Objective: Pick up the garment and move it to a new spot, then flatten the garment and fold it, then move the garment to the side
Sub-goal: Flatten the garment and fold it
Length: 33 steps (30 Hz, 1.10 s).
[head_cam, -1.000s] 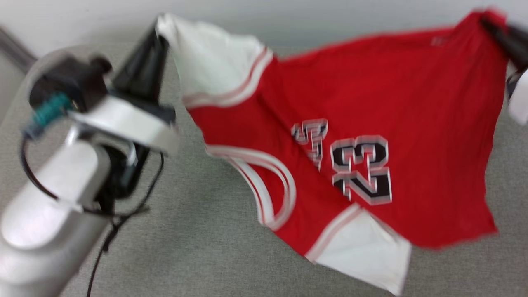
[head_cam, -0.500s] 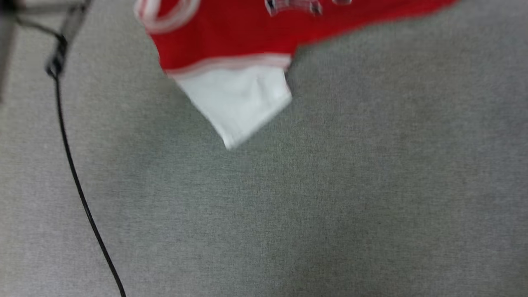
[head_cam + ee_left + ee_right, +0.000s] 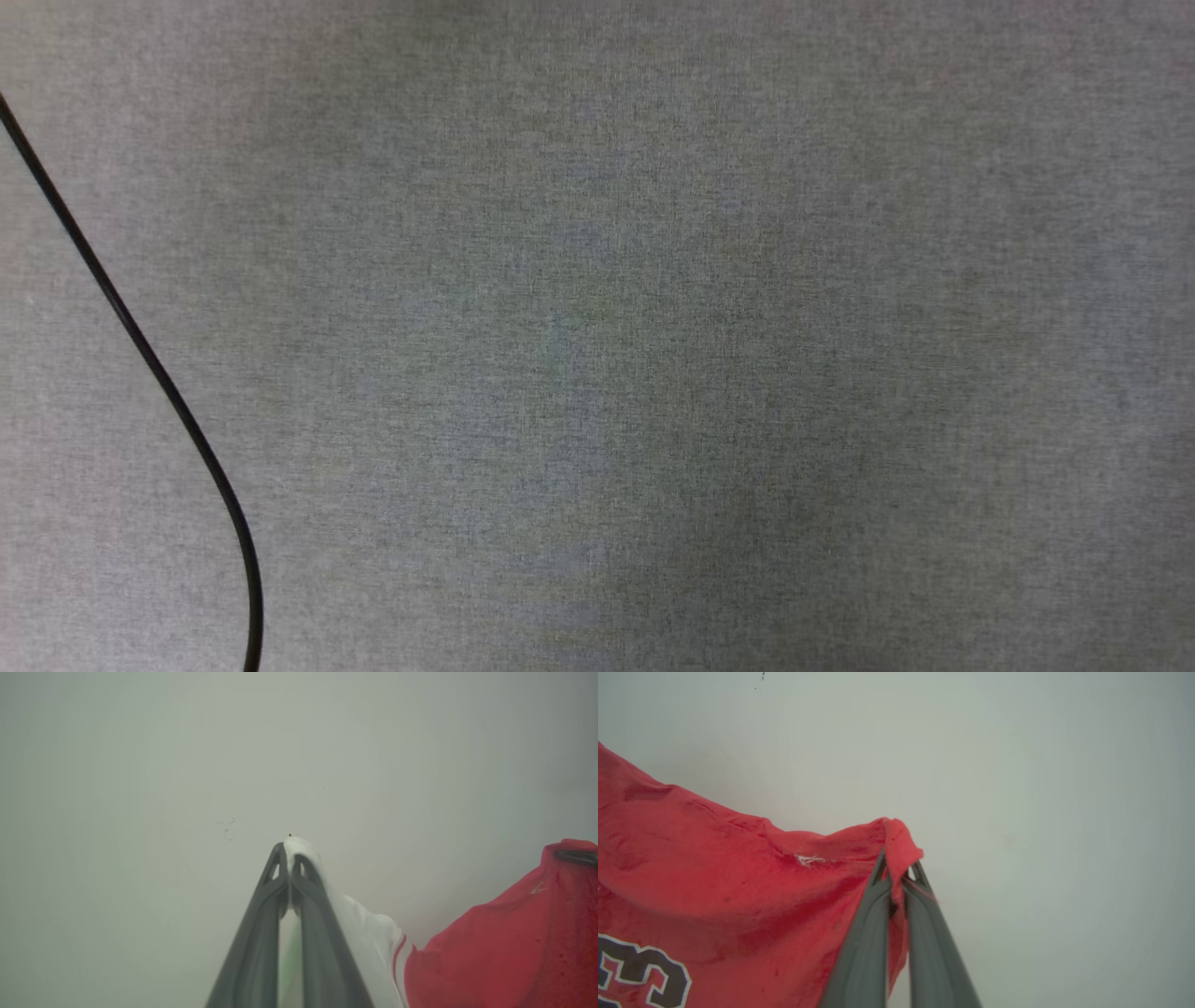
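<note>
The red jersey garment (image 3: 714, 872) hangs in the air between my two grippers, in front of a pale wall. My left gripper (image 3: 288, 851) is shut on the tip of a white sleeve (image 3: 359, 924); the red body (image 3: 504, 942) stretches off to the right of that view, where the other gripper's dark fingertip (image 3: 577, 856) pinches its far corner. My right gripper (image 3: 896, 870) is shut on a bunched red corner of the garment. Part of the black, white-outlined number (image 3: 640, 970) shows at the lower left of the right wrist view.
The head view looks straight down on grey carpet-like fabric (image 3: 653, 355). A thin black cable (image 3: 159, 373) curves down its left side. A plain pale wall (image 3: 187, 765) stands behind the held garment in both wrist views.
The head camera has tilted down: the garment and both arms slid up and out of its picture, leaving grey surface and the cable.
</note>
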{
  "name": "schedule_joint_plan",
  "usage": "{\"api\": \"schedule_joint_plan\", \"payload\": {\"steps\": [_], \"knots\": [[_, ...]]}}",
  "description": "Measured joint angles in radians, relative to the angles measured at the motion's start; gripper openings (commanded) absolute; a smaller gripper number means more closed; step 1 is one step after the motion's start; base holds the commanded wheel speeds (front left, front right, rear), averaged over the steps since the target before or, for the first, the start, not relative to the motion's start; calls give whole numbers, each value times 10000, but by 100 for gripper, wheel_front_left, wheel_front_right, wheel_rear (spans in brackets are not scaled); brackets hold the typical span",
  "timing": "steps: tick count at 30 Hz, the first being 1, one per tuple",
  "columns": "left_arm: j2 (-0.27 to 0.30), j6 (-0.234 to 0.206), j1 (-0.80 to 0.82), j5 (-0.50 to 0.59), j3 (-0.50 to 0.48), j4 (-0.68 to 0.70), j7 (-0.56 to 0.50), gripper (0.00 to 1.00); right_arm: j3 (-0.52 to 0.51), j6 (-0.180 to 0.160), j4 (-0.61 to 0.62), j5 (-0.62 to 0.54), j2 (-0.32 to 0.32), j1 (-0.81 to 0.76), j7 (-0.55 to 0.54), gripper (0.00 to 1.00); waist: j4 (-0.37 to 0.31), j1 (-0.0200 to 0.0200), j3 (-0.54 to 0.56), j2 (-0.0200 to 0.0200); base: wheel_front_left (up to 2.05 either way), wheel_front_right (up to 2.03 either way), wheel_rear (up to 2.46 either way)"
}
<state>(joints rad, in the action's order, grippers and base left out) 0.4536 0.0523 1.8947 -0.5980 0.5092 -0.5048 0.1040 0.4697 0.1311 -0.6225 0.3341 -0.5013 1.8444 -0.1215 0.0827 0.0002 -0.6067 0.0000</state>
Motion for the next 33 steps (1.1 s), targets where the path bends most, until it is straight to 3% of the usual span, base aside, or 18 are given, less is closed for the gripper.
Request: {"api": "schedule_joint_plan", "payload": {"steps": [7, 19, 26, 33], "knots": [[-217, 278, -573, -155, 274, -1145, 403, 0, 794, 0, -1189, 123, 159, -143, 616, 0, 70, 0, -432, 0, 0, 0, 0], [-577, 623, -4161, -616, 895, -2253, 1407, 0, 2322, 0, -2299, 1751, 301, -3092, 1921, 0, 78, -1, 167, 0, 0, 0, 0], [-500, 619, -6918, -700, 1007, -1576, 1557, 0, 3308, 0, -2207, 2612, 35, -5285, 2378, 0, 74, -1, 1068, 0, 0, 0, 0], [46, -19, -10604, -752, 1321, 456, 1559, 0, 4163, 0, -1283, 3586, -736, -7651, 2428, 0, -5, -2, 2248, 0, 0, 0, 0]]}}
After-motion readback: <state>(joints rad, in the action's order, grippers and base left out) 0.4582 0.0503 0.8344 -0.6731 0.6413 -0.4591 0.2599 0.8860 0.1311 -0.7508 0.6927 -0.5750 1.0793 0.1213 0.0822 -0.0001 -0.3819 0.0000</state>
